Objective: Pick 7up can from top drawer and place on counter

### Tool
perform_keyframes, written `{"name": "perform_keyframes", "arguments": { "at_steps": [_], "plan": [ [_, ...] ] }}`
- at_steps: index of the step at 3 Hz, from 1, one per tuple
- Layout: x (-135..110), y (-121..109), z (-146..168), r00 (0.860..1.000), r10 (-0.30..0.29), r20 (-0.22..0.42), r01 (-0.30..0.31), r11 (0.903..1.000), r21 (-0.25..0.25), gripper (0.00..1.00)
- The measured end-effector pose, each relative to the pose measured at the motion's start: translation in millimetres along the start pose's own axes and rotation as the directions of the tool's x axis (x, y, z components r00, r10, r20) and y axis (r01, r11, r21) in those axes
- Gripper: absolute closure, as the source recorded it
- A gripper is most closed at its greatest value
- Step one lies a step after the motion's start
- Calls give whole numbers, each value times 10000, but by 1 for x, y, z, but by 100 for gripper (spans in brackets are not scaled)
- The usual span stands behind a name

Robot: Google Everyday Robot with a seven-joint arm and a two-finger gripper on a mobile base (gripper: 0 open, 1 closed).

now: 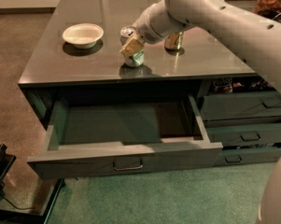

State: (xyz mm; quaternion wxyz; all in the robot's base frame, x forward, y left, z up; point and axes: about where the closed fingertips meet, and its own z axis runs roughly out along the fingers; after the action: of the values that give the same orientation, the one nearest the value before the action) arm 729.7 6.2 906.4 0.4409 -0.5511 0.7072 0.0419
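Arm (214, 13) outstretched, gripper (132, 47) at 7up can (137, 59)

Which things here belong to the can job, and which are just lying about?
Job: small green-and-white 7up can on glossy grey counter; open wide dark drawer; gripper at the can.
Lying about: round white bowl; taller gold-brown can; narrower stacked drawers.

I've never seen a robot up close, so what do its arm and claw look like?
The arm is a thick, smooth, rounded off-white shell with a few small dark dots along it and no loose cables showing. It narrows toward the wrist. The claw, at the 7up can on the counter, has a pale yellowish-tan tip.
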Motion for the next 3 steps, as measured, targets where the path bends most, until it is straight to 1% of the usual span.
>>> {"name": "perform_keyframes", "arguments": {
  "at_steps": [1,3],
  "plan": [
    [0,-3,-2,9999,123,-35,-123,9999,21,91],
    [0,-3,-2,9999,123,-35,-123,9999,19,44]
  ]
}}
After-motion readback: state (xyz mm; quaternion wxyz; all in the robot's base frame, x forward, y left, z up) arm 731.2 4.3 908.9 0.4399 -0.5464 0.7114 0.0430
